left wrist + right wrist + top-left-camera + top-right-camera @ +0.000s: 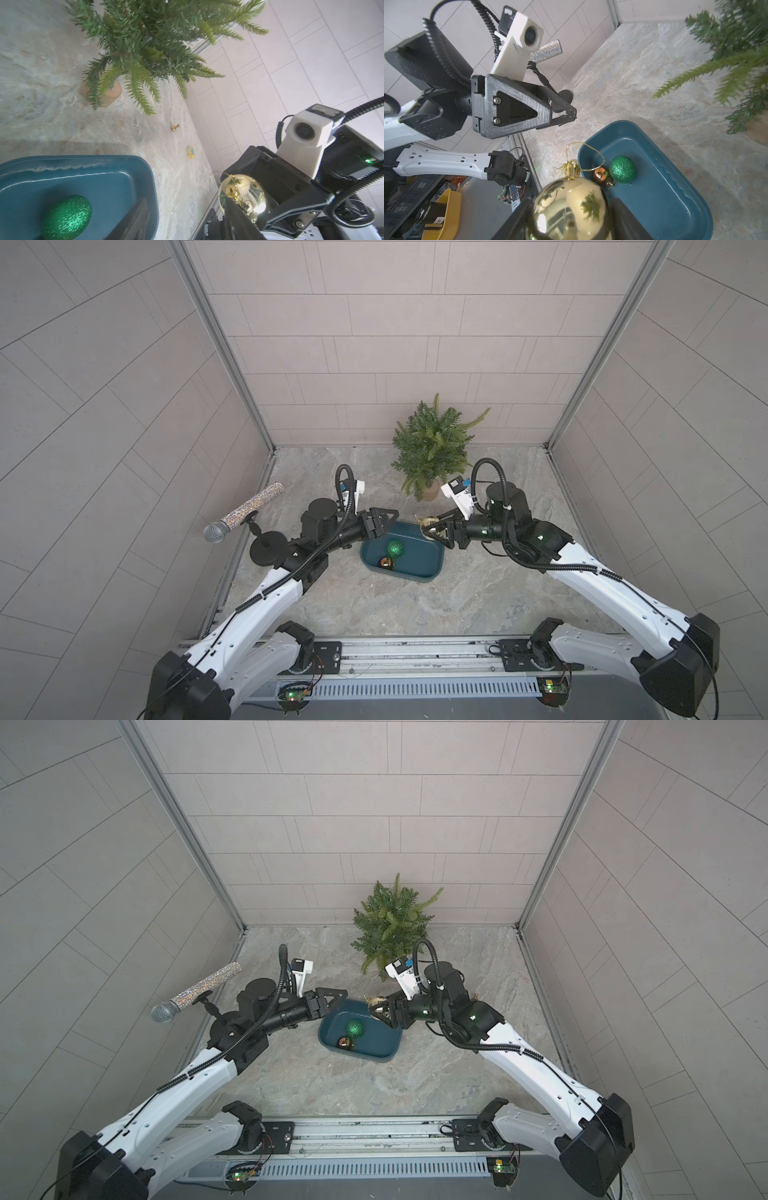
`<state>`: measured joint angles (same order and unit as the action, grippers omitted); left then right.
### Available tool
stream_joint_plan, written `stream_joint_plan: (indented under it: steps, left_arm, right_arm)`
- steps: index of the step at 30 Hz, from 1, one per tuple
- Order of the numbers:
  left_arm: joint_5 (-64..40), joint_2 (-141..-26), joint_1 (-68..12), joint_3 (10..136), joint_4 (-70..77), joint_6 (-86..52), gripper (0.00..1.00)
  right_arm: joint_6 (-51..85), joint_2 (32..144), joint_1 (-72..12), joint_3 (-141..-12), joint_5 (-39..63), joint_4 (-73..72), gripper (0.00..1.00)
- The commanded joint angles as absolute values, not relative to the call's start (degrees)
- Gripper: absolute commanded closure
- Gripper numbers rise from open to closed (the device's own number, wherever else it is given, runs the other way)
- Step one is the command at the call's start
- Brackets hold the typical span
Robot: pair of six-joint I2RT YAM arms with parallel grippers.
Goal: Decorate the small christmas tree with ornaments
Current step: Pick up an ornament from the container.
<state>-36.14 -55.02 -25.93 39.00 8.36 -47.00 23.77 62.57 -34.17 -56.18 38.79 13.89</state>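
Right gripper [432,529] clamps the pale gold bauble [569,209], lower centre; left gripper [570,116], upper left, gapes half-wide (nothing in it). A misjudged pinch could miss the thin hanging loop [591,148] and knock the bauble loose

The pale gold ornament [569,209] runs off the picture's edge; tree base [431,490] mostly hidden under branches [432,443]

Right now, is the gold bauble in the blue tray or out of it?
Out. The right end effector grips the gold bauble near the tray's rim; only the green bauble and copper bauble lie inside.
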Motion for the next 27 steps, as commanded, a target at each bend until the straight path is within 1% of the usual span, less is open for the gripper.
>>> stream_joint_plan:
  steps: [1, 6, 10, 15, 18, 24, 27]
  left_arm:
    - [-38.9, -55.3, -26.6, 41.7, 13.0, -49.5, 0.37]
    - [-41.1, -58.6, -28.7, 46.0, 11.8, -50.1, 0.33]
    - [-41.5, -61.0, -31.0, 49.1, 10.0, -49.3, 0.33]
    - [-40.5, -63.6, -34.2, 53.4, 4.2, -45.5, 0.34]
    - [-38.9, -64.7, -35.1, 55.2, 0.4, -43.5, 0.36]
    - [-37.6, -65.8, -35.6, 56.5, -1.3, -42.6, 0.42]
    - [-37.5, -66.9, -35.8, 57.7, -2.7, -42.0, 0.49]
  right_arm:
    - [23.0, 60.9, -34.1, -56.1, 38.9, 11.8, 0.39]
    - [20.6, 59.1, -34.2, -55.8, 35.7, 13.2, 0.39]
    - [18.8, 57.7, -34.3, -55.5, 32.9, 14.3, 0.39]
    - [18.1, 57.5, -34.4, -55.6, 32.2, 15.1, 0.39]
    - [17.4, 57.4, -35.0, -55.7, 32.0, 15.6, 0.39]
    - [16.6, 57.5, -36.1, -55.8, 30.8, 16.4, 0.40]
    - [16.4, 57.5, -36.4, -55.6, 30.4, 16.4, 0.40]
